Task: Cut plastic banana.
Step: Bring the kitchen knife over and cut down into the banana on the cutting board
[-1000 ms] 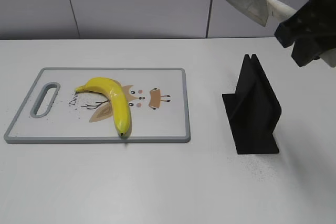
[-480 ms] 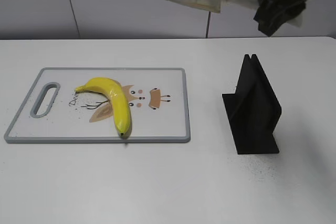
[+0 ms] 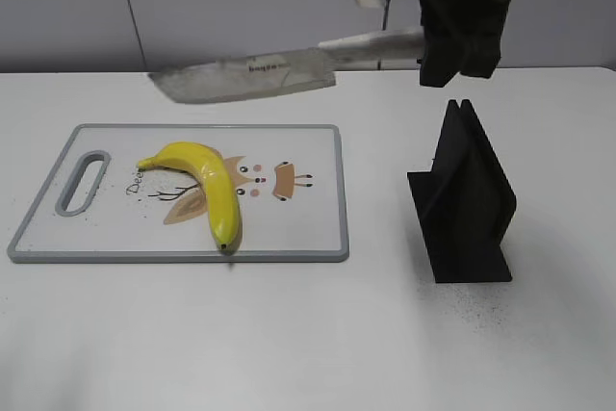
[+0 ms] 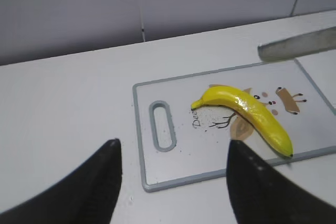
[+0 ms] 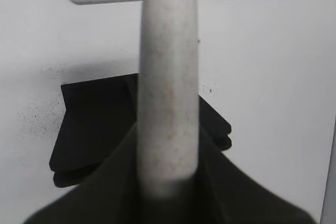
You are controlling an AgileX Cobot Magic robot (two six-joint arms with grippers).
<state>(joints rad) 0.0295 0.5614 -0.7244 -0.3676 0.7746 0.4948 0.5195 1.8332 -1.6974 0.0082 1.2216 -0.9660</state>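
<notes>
right tool (image 3: 452, 55) gripping cleaver (image 3: 245, 77), above plastic banana (image 3: 207, 188)

White matte tabletop (image 3: 289, 334) fills foreground, faint dark specks near right side. Behind it, pale grey panelled wall (image 3: 241, 7), thin dark vertical seams between panels. Soft even light, weak shadows on table.

Bright-yellow plastic banana (image 3: 205, 183), perhaps greenish-stemmed
</notes>
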